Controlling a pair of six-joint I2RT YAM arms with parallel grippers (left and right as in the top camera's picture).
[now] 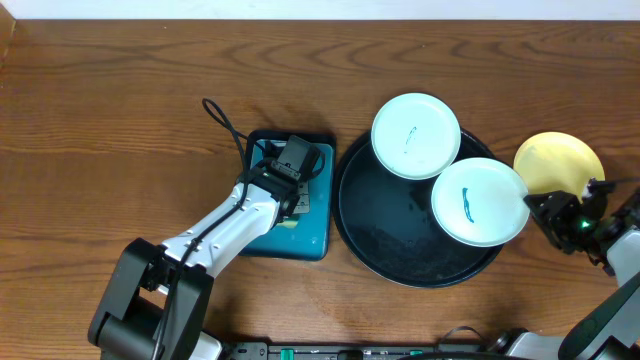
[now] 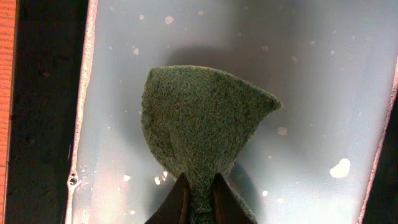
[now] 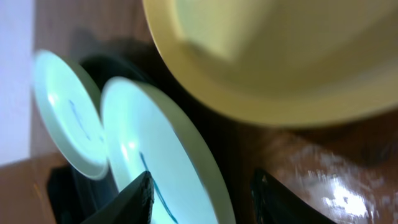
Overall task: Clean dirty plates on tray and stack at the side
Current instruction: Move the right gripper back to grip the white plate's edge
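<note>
I saw two white plates (image 1: pixel 416 135) face up in the black tray (image 1: pixel 390 245), the yellow plate (image 1: pixel 556 160) flat on the table beside it. My left gripper (image 2: pixel 199 186) clenched a green pad (image 2: pixel 199 118) over the teal tray (image 1: pixel 305 240); my right gripper (image 3: pixel 202 190) hung with jaws apart.

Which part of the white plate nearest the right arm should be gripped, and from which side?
Pinch the right edge of that white plate, approaching from the right, low. This edge juts beyond the tray's raised rim, likely leaving room for one of the right arm's fingers beneath it.
</note>
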